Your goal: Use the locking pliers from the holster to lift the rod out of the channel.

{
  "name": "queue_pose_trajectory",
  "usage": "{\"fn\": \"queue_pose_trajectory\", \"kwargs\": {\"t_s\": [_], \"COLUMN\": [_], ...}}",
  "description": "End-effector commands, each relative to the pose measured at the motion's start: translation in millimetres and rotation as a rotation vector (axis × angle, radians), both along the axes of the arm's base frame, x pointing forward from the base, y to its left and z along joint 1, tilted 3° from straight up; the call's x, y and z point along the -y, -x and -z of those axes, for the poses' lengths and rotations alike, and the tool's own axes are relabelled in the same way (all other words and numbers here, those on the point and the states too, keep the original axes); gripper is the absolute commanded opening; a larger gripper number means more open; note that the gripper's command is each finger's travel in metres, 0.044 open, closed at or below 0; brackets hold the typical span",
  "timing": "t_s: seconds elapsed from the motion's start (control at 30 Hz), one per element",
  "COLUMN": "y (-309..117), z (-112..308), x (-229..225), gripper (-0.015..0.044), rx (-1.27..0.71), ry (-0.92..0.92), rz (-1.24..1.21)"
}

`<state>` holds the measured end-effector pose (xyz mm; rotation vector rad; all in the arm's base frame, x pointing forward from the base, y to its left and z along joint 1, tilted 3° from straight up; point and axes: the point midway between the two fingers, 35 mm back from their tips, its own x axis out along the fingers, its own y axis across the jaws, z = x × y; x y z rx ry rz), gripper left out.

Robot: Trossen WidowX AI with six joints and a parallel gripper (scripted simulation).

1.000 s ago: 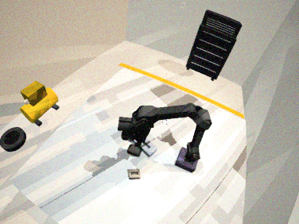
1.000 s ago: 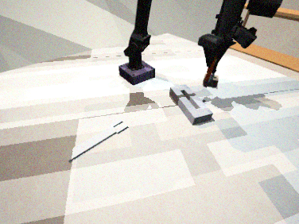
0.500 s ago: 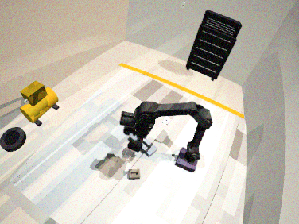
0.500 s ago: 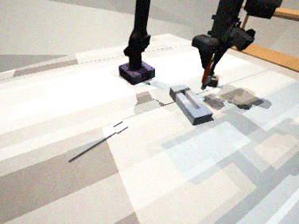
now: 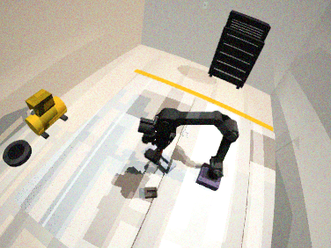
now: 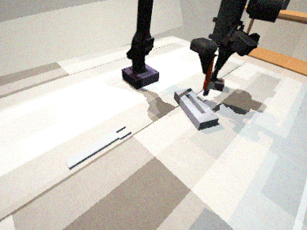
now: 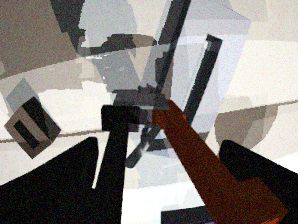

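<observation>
Rod, top: not made out; the block [image 5: 169, 166] [image 6: 198, 114] [image 7: 227, 65] that should house it is partly hidden under the arm [image 5: 194, 118] [image 6: 141, 41].
Gripper, top: fingertips [image 5: 159, 149] [image 6: 211, 73] near the block; hold unreadable at this size.
Holster, top: small box [image 5: 150, 193] [image 6: 217, 85] [image 7: 32, 127], apart from the block.
Channel, exterior: long slot in the block's upper face; rod, by the task, lies in it, though I cannot tell it from the slot's shading.
Pliers, exterior: red handle [image 6: 209, 74] [image 7: 192, 155] points down, nose close to the block's far side, not seen inside the slot.
Gripper, wrist: fingers stand fairly wide, the pliers' two handles between them; I judge them held, handles spread and not squeezed to a lock.
Slot, wrist: dark, narrow, right of the pliers' head; rod's ends cannot be told.
Handling: rod probably stiff, light, perhaps slippery if smooth; little risk of breaking. Bite near mid-length, jaws square across it, so it neither tips nor rolls. Off-centre, it may swing and scrape the walls. Lift straight up, once locked.
</observation>
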<state>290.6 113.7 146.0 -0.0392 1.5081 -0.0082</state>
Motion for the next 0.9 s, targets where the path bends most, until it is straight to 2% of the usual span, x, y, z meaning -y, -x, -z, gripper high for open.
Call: {"fn": "queue_pose_trajectory", "kwargs": {"t_s": [0.0,0.87], "y": [0.1,-2.1], "z": [-3.1,-3.5], "x": [5.7,46.0], "gripper": [0.0318,0.0318], "rx": [0.011,0.015], "ry": [-0.01,-0.018], "rz": [0.03,0.207]}}
